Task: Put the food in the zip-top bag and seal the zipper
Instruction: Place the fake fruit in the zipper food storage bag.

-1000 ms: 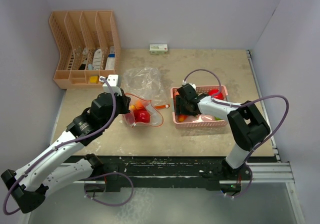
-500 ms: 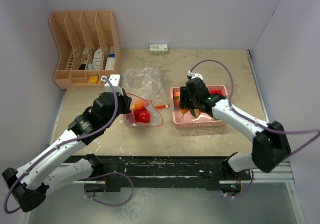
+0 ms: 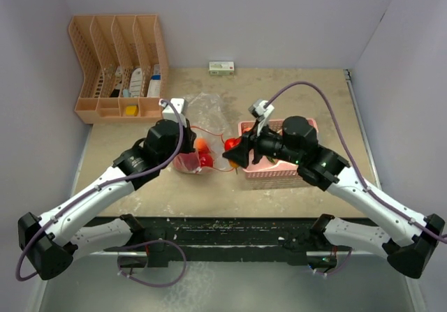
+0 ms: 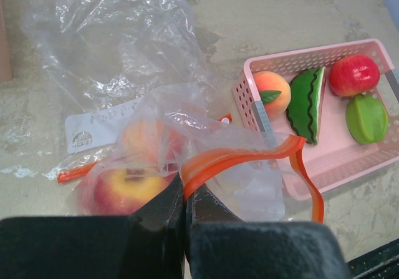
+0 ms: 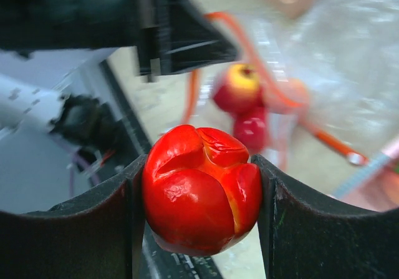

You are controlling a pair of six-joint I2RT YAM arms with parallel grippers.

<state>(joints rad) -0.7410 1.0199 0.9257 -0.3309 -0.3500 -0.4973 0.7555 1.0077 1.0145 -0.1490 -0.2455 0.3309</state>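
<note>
The clear zip-top bag (image 3: 202,113) lies at mid-table, its orange zipper rim (image 4: 249,157) lifted open. My left gripper (image 4: 185,195) is shut on that rim, as the top view also shows (image 3: 187,156). Inside the bag sit a red-yellow apple (image 4: 121,188) and a peach-orange piece (image 4: 146,138). My right gripper (image 5: 201,198) is shut on a glossy red food piece (image 5: 201,191), holding it in the air just right of the bag's mouth (image 3: 232,144). The pink basket (image 4: 299,57) holds a peach (image 4: 271,92), a watermelon slice (image 4: 308,104), a red apple (image 4: 354,74) and a green piece (image 4: 366,118).
An orange slotted organiser (image 3: 115,61) with small packets stands at the back left. A small white-and-green box (image 3: 221,67) lies against the back wall. The pink basket (image 3: 279,171) sits under my right arm. Walls close in on three sides.
My right gripper rose out of the basket with the red piece and swung left to the bag's mouth. My left gripper shifted slightly right, still holding the bag's rim.
</note>
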